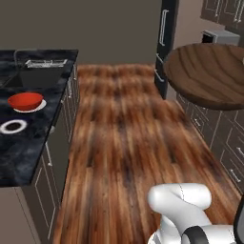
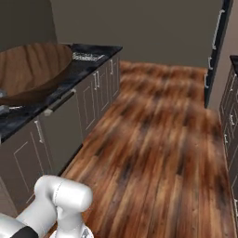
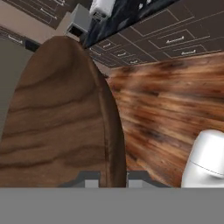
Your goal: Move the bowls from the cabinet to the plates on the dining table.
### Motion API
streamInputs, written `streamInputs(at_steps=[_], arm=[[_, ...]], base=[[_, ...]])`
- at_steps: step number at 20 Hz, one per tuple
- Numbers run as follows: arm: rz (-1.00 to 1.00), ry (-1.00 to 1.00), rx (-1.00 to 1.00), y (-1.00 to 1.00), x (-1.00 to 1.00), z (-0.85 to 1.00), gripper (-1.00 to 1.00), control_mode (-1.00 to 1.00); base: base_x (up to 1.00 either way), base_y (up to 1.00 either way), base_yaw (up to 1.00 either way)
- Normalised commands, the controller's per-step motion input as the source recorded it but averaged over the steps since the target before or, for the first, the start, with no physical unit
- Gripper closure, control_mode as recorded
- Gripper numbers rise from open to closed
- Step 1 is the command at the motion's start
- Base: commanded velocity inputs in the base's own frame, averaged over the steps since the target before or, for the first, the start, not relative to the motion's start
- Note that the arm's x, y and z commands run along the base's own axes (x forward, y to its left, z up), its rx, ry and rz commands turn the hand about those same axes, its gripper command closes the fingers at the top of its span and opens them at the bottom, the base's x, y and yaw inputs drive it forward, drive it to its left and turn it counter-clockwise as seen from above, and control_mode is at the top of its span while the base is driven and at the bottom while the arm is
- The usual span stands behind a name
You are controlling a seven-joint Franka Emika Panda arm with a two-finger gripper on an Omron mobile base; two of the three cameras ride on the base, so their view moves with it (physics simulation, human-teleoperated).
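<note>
Wooden bowl (image 3: 57, 122): dark brown wood-grain, carried in the air above the plank floor (image 1: 128, 133), its rim clamped between the fingertips of the tool (image 3: 113, 178).

Red bowl (image 1: 25, 100): glossy, resting on a white plate (image 1: 42, 106) on the black marble tabletop (image 1: 28, 152), well apart from the wooden bowl.

Second white plate (image 1: 13, 126): just beside the red bowl, on its near side.

Sink basin (image 1: 45, 62): set into the far end of the tabletop, beyond the red bowl.

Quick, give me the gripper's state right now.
Gripper: closed on the rim of the wooden bowl, holding it up.
</note>
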Motion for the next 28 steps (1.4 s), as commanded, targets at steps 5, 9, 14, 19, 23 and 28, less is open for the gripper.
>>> streamInputs(at_steps=[5, 9, 14, 19, 23, 28], arm=[[0.00, 0.00, 0.00, 0.00, 0.00, 0.00, 1.00, 1.00], [0.00, 0.00, 0.00, 0.00, 0.00, 0.00, 1.00, 1.00], [0.00, 0.00, 0.00, 0.00, 0.00, 0.00, 1.00, 1.00], [0.00, 0.00, 0.00, 0.00, 0.00, 0.00, 1.00, 1.00], [0.00, 0.00, 0.00, 0.00, 0.00, 0.00, 1.00, 1.00], [0.00, 0.00, 0.00, 0.00, 0.00, 0.00, 1.00, 1.00]], base=[[0.09, 0.06, 0.47], [0.93, 0.19, 0.17], [1.00, 0.08, 0.09], [0.84, 0.60, 0.14], [0.61, 0.63, 0.21], [0.35, 0.22, 0.40]])
